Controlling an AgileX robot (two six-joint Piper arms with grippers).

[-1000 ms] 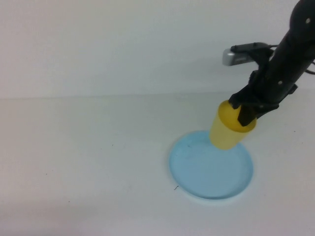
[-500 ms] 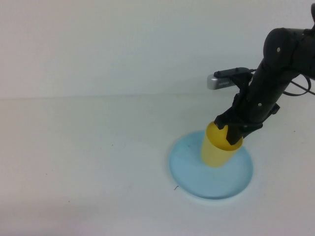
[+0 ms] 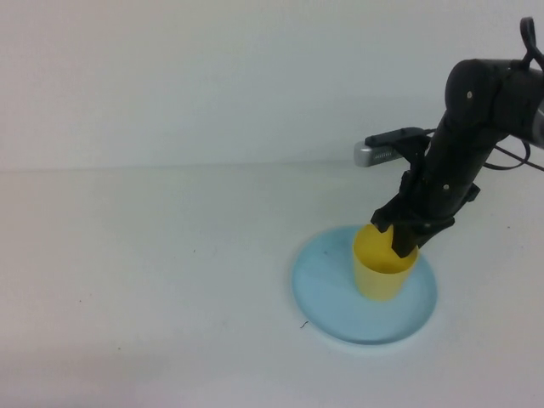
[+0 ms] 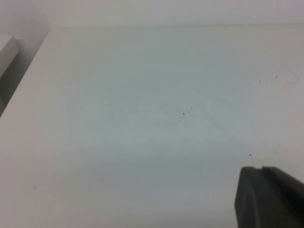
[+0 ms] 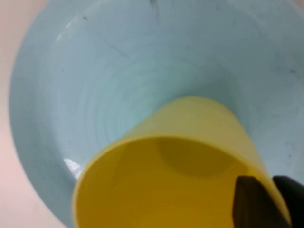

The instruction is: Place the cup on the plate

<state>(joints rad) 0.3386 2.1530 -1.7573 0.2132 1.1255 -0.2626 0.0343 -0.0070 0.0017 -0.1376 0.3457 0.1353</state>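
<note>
I see the cup upright on the plate; right end effector pinches its rim; left end effector closed, empty.

Right arm reaching down, left arm parked out of the high view.
The right pincer is straddling the cup's far rim, one finger inside; the left pincer is sitting closed.
</note>
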